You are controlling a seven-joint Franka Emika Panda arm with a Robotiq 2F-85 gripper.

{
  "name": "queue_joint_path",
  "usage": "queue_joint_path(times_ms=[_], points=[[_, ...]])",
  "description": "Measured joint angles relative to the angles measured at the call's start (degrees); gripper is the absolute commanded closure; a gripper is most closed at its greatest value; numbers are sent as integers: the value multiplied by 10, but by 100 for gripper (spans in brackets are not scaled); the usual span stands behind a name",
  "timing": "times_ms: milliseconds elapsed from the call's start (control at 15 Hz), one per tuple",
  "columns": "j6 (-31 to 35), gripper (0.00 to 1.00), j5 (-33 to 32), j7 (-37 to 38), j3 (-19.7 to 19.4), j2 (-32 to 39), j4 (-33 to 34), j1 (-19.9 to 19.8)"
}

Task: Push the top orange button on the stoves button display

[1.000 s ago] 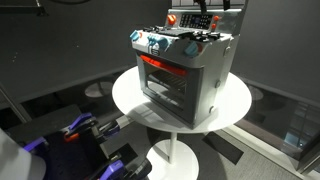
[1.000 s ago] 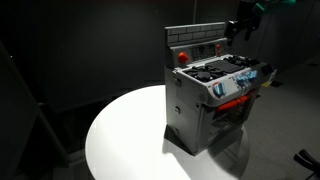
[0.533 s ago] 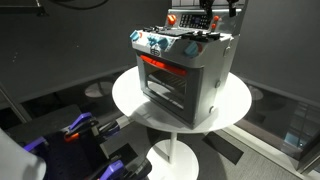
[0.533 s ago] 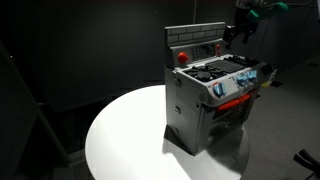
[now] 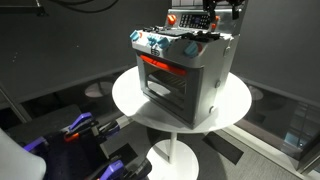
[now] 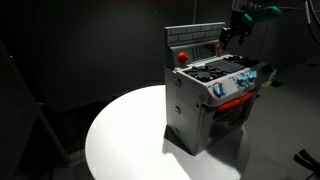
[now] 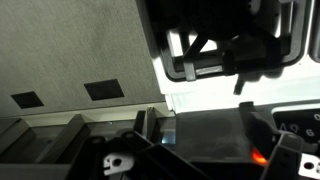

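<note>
The button display [image 5: 188, 19] stands along the back edge of the stove [image 5: 185, 75]. The risk I see is that its buttons are tiny and packed close, so a slightly off approach would likely hit the silver frame or the wrong button, and a hard shove could slide the light toy backwards. It's a dark strip, with an orange button [image 5: 171, 18] showing at one end. The gripper [image 6: 228, 36] hangs just beside that end of the panel, above the cooktop. It's too dark to tell if its jaws are spread or pressed together. Everything sits on a round white table [image 6: 120, 130]
</note>
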Motion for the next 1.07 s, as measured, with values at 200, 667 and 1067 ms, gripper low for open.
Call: queue_joint_path(times_ms=[200, 667, 1067], points=[[1, 0, 0, 0, 0, 8, 11, 1], [1, 0, 0, 0, 0, 22, 28, 2], [1, 0, 0, 0, 0, 31, 40, 2]])
